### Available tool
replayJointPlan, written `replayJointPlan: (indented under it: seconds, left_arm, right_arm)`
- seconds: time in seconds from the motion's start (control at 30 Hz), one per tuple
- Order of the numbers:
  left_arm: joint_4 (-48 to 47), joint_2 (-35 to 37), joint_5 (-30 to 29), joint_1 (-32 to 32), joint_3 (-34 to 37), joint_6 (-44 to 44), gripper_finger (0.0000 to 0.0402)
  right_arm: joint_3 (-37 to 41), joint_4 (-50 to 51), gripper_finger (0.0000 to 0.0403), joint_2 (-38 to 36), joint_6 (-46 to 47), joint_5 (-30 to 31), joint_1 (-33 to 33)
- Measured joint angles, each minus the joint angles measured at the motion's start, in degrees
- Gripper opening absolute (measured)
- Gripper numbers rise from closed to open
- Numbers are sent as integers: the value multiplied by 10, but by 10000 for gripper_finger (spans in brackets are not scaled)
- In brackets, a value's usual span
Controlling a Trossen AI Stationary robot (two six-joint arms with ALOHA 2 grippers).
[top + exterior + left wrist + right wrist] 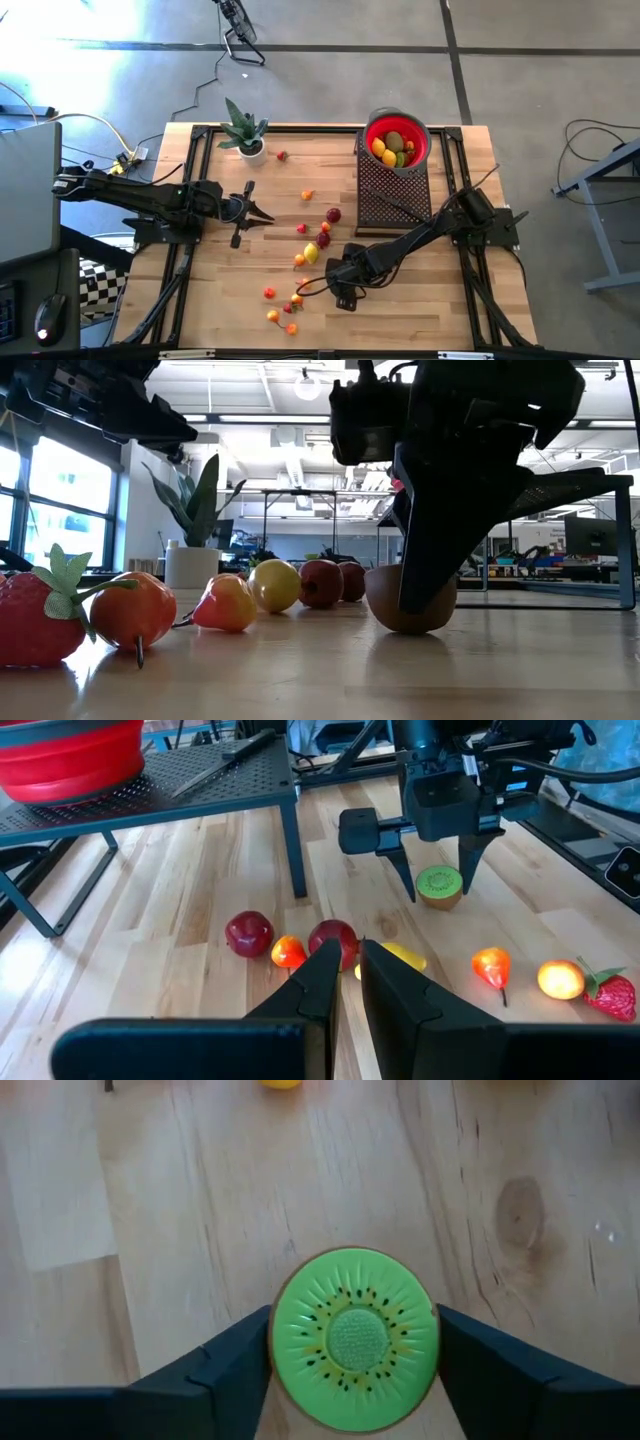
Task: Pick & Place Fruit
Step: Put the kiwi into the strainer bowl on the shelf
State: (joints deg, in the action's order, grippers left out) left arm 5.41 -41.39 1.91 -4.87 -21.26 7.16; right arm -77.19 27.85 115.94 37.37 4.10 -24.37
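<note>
Pick step: right gripper [352, 1365] astride kiwi half [354, 1338], jaws spread, closing due next; left gripper [262, 213] pressed together, idle.

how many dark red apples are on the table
2, both loose on the wooden table mid-area: one apple beside the rack's leg, the other apple just past it. More may be hidden in the bowl.

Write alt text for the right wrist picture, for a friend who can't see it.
Looking down past the right gripper, its two dark fingers stand either side of a toy kiwi half, green cut face up, on the pale wooden table. A bit of yellow fruit shows at the far edge.
</note>
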Motion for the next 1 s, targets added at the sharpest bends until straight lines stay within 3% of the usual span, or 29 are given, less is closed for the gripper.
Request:
replayJointPlan:
  seconds: [0.17,1.0]
  left_arm:
    - [0,0,0,0,0,0,37]
    - [0,0,0,0,0,0,37]
  right_arm:
    - [0,0,225,0,4,-6,0]
    - [0,0,222,0,22,-11,0]
